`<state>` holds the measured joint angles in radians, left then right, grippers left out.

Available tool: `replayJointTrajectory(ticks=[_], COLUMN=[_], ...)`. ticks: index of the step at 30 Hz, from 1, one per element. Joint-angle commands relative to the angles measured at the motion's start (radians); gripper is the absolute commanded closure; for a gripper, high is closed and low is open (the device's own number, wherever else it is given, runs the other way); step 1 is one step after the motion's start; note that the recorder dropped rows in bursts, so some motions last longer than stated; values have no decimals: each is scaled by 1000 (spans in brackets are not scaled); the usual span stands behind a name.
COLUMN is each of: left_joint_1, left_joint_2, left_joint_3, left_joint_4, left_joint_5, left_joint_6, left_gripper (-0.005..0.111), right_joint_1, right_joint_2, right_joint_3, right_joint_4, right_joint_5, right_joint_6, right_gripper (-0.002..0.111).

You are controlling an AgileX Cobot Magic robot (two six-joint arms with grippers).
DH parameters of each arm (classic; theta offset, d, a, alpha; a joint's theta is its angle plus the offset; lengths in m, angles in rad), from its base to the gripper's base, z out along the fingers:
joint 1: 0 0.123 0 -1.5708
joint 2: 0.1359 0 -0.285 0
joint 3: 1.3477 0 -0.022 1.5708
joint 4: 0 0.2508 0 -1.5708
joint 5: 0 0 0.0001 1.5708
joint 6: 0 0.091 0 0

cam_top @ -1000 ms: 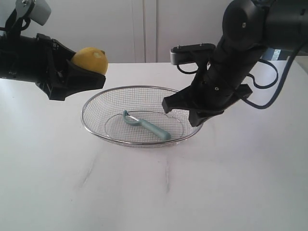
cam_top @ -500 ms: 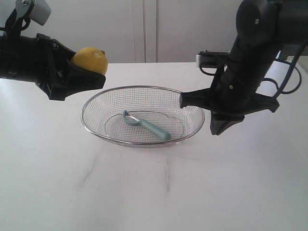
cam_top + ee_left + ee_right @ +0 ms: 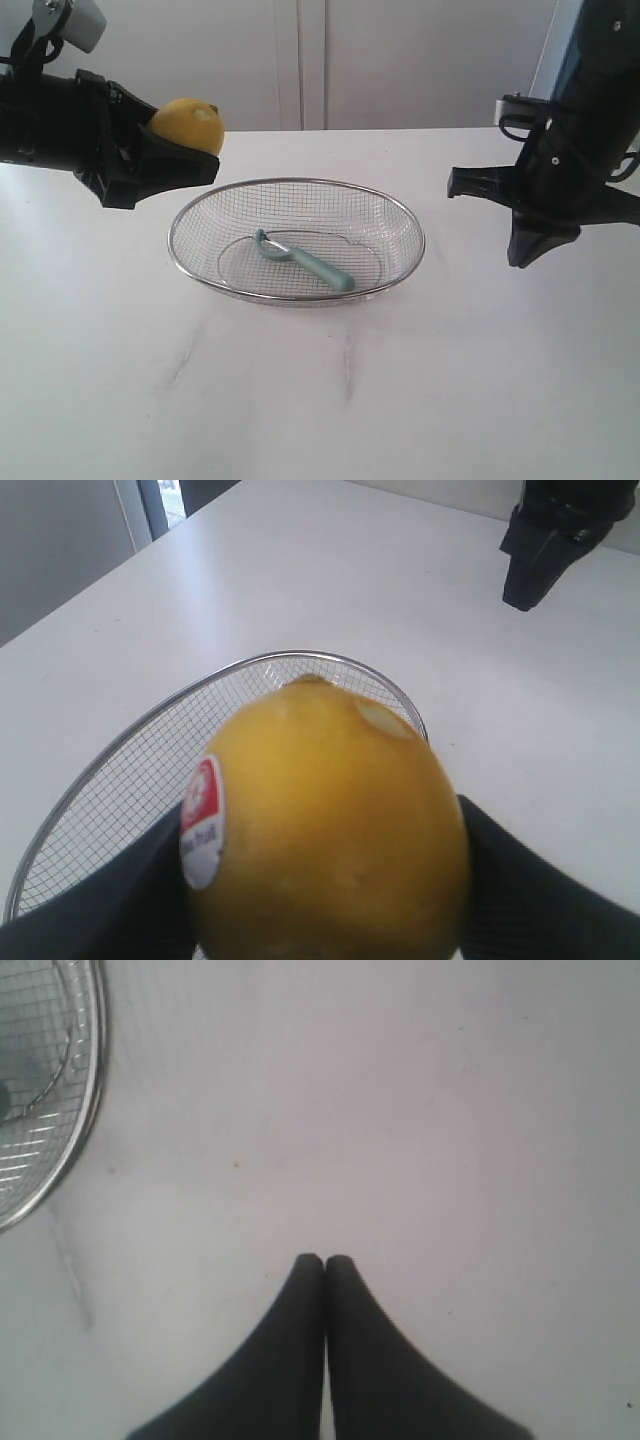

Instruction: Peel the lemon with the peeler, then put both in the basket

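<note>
My left gripper (image 3: 192, 146) pinches the lemon (image 3: 187, 122) between its two dark fingers (image 3: 170, 165). It holds the lemon in the air just outside the basket's (image 3: 296, 181) left rim and higher than that rim. The exterior view shows this from the side, with a pale patch (image 3: 207, 114) near the top of the fruit. Only my left wrist view shows the red-and-white sticker (image 3: 203, 822) on the lemon's skin. There the lemon (image 3: 330, 830) fills the lower middle of the picture and the basket's mesh wall (image 3: 120, 770) curves behind it.

Only the exterior view shows the peeler (image 3: 303, 260). It lies flat on the basket's floor, blade head toward the left wall and teal handle slanting toward the near rim.

My right gripper (image 3: 525, 258) hangs over the white table (image 3: 300, 400) to the right of the basket, well apart from its rim, tips pointing down. From the side I cannot judge the gap between those fingers. My right wrist view settles it: the two fingertips (image 3: 308, 1265) are pressed together with nothing between them. The basket's rim (image 3: 88, 1110) shows at the edge of that picture.
</note>
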<state>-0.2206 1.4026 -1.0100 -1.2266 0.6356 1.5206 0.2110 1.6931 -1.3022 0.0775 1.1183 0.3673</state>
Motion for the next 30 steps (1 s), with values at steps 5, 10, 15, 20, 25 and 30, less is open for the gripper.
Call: replayJointTrajectory(ticks=[5,10,15,20,25,30], left_joint_1=[-1,-1,-1,-1,-1,-1], left_joint_2=[-7,-7,-7,-7,-7,-7], left_joint_3=[2,2,2,2,2,2], left_joint_4=[-29,-29,-29,-29,-29,-29], left_joint_5=[14,14,14,14,14,14], left_joint_6=[-2,-2,-2,-2,-2,-2], left_gripper=[107,107,107,107,107,107], right_joint_1=[-102,-155,-171,-171,-171,-171], right_joint_2=[-9,-9,-9,-9,-9,-9], right_joint_3=[-3,-3,-3,-3,-3,-3], right_joint_4=[-10,-23,-41,-41,-41,-41], right_joint_5=[14,33,37,37,10,-37], right_joint_6=[5,5,5,5,5,5], right_gripper=[108,108,108,108,108,108])
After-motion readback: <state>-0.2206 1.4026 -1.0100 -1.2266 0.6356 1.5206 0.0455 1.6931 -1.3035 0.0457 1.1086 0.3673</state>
